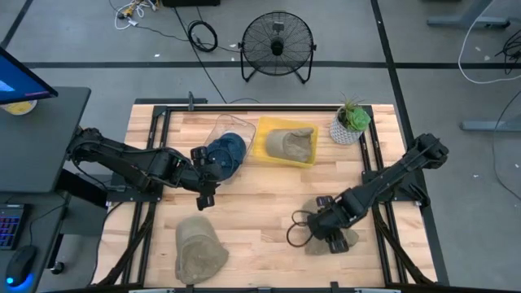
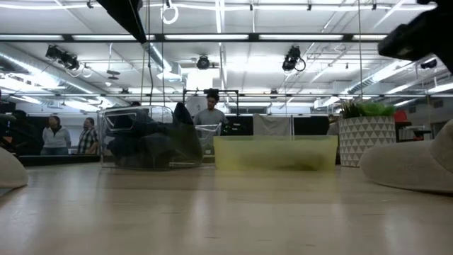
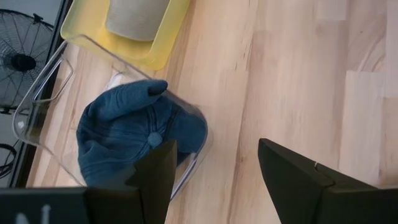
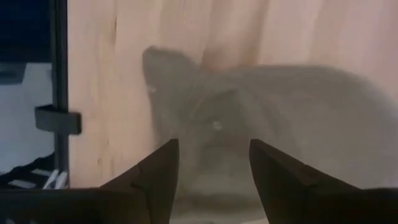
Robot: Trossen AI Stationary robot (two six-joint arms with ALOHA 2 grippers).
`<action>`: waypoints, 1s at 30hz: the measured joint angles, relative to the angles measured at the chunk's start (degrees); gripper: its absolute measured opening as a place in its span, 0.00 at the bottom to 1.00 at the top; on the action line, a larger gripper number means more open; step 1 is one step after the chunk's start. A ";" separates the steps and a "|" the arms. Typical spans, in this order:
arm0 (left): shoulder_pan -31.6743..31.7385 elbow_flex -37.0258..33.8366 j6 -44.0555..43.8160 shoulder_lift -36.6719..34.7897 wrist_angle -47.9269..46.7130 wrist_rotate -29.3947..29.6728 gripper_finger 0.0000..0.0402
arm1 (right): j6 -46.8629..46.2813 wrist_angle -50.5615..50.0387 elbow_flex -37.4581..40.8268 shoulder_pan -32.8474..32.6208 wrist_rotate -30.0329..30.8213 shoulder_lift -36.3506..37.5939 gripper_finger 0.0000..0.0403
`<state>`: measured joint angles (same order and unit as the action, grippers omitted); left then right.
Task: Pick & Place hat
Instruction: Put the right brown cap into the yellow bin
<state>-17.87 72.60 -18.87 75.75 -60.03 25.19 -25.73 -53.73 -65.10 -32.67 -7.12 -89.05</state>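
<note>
A beige hat (image 1: pixel 340 242) lies on the wooden table near the front right; it also shows in the low view (image 2: pixel 417 164). My right gripper (image 1: pixel 330 224) is open just above it, its fingers (image 4: pixel 158 171) pointing down at the hat's crown (image 4: pixel 249 106). I see no touch. A blue hat (image 1: pixel 226 150) lies in a clear bin (image 3: pixel 43 99). My left gripper (image 1: pixel 203 194) is open and empty just in front of that bin, with the blue hat (image 3: pixel 130 134) ahead of its fingers. Another beige hat (image 1: pixel 199 248) lies at the front left.
A yellow bin (image 1: pixel 264 150) at the back centre holds a third beige hat (image 1: pixel 291 142). A potted plant (image 1: pixel 352 122) stands at the back right. A black cable loop (image 1: pixel 297 229) lies beside my right gripper. Bare wood shows in the table's middle (image 1: pixel 269 195).
</note>
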 joint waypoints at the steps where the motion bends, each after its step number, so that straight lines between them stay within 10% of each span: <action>1: 0.02 0.00 0.02 0.00 0.60 -0.02 0.58 | -0.60 -0.21 0.00 -0.70 0.05 -0.49 0.49; 30: -1.16 0.00 -2.80 1.90 10.62 -0.99 0.58 | 4.36 -4.66 0.02 -4.92 18.72 -10.89 0.48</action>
<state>-19.03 72.60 -21.67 77.65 -49.41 24.20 -21.38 -58.39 -65.08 -37.59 11.60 -99.95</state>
